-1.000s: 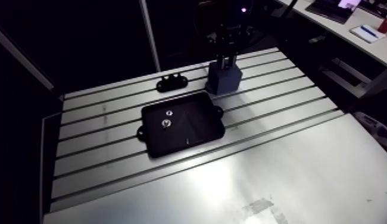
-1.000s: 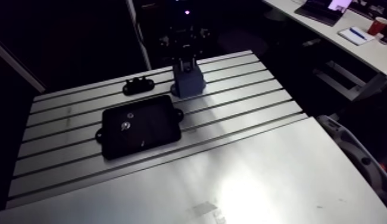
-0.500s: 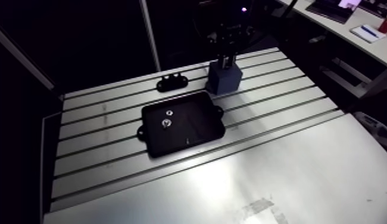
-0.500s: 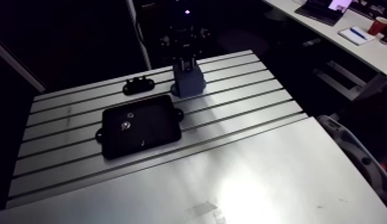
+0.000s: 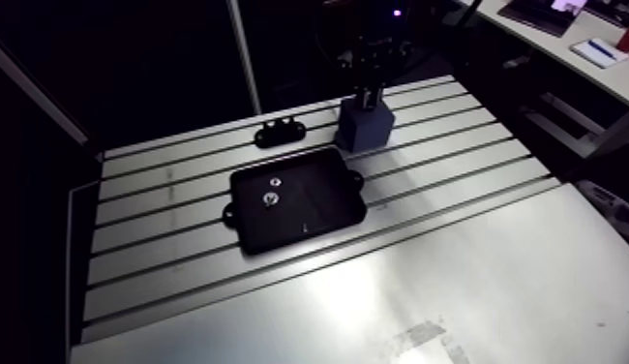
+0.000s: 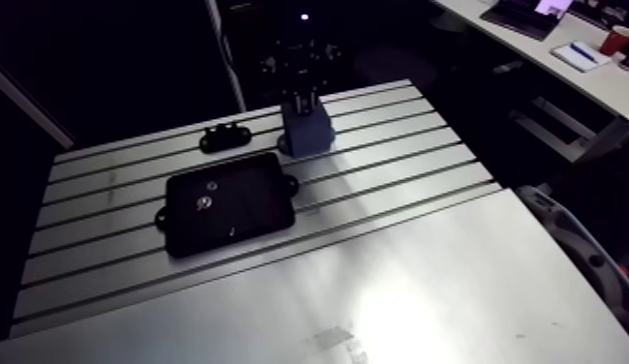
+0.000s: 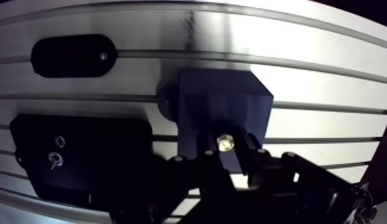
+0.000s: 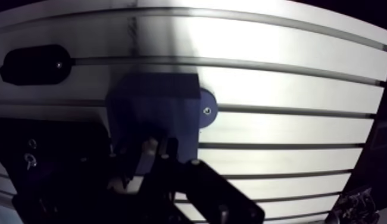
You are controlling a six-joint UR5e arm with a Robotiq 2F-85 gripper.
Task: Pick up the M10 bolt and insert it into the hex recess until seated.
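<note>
Gripper (image 7: 227,149) above blue block (image 7: 222,101), M10 bolt (image 7: 224,142) in grip.
Wrist view: the 2 fingers are pinched narrowly on the bolt, its bright head showing between them over the block's top face. Arm view: black tray (image 5: 314,211) at 7 o'clock of the block, small black bracket (image 5: 280,133) at 9 o'clock.

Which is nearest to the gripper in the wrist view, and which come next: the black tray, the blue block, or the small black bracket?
1. Blue block: directly under the gripper.
2. Black tray: beside the block, to one side of the gripper.
3. Small black bracket: beyond the tray, clearly farthest.
</note>
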